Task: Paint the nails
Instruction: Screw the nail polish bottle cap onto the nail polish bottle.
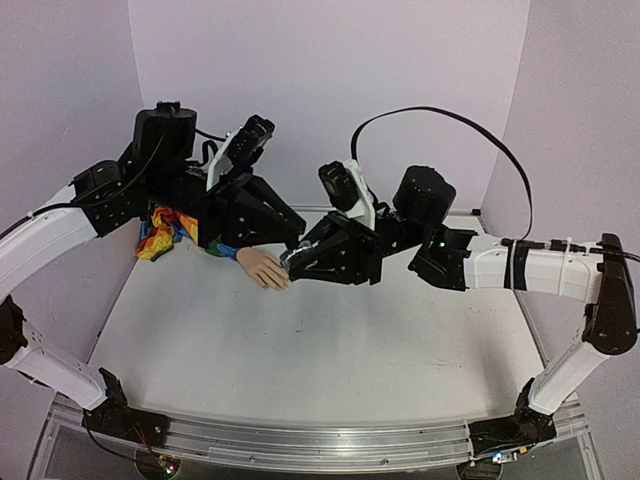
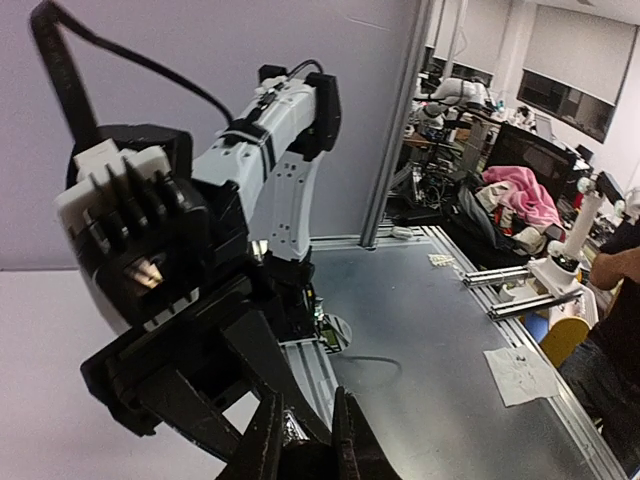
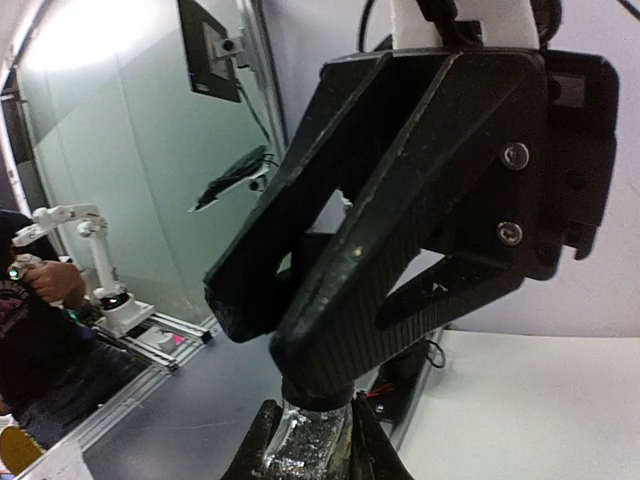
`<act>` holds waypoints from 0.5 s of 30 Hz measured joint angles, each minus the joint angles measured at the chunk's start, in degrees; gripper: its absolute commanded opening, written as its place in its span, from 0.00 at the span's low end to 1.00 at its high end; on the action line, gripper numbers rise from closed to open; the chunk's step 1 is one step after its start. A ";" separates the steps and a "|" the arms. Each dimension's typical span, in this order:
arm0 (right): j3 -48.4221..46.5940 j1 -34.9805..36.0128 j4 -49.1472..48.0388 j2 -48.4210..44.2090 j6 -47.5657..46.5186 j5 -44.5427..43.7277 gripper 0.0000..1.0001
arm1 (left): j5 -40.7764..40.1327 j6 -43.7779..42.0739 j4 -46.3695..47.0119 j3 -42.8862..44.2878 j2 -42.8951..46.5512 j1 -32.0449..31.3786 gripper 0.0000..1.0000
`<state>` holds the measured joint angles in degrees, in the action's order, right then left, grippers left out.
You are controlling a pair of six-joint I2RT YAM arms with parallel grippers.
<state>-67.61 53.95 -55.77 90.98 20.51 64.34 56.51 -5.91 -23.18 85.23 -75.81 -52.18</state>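
The pale fake hand lies palm down on the white table, its rainbow sleeve trailing left under my left arm. Its nails are too small to make out. My two grippers meet just right of its fingertips. In the right wrist view my right gripper is shut on a small glittery bottle. The bottle's black cap sits between the fingers of my left gripper, which is shut on it. From the left wrist, my left gripper shows a sliver of glitter between its tips.
Purple walls close the back and both sides of the white table. An aluminium rail runs along the near edge between the arm bases. A black cable loops above my right arm.
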 measured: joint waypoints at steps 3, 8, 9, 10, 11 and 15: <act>0.48 0.72 -3.41 0.11 3.91 2.10 0.00 | 1.46 -2.58 -0.68 0.66 0.00 -1.11 0.24; 2.58 -1.40 -1.79 -0.37 -1.60 -2.86 0.00 | -9.33 -1.86 -6.16 0.39 1.75 -1.66 0.68; 2.78 -2.08 0.07 -0.72 -4.24 -5.31 0.00 | -12.76 -1.14 -7.21 0.11 2.64 -1.64 0.73; 2.86 -2.58 1.92 -1.09 -6.99 -8.13 0.00 | -15.65 -0.74 -7.89 -0.20 3.45 -1.60 0.82; 2.95 -2.93 3.56 -1.51 -9.40 -11.37 0.00 | -19.41 0.61 -8.61 -0.81 4.81 -1.55 0.88; 3.26 -3.50 8.35 -2.49 -17.22 -23.56 0.00 | -31.93 6.88 -11.10 -1.92 9.22 -1.86 0.92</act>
<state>-64.36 50.46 -47.42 88.49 3.29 40.77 24.58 0.97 -34.28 83.31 -66.59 -54.04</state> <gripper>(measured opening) 0.176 0.905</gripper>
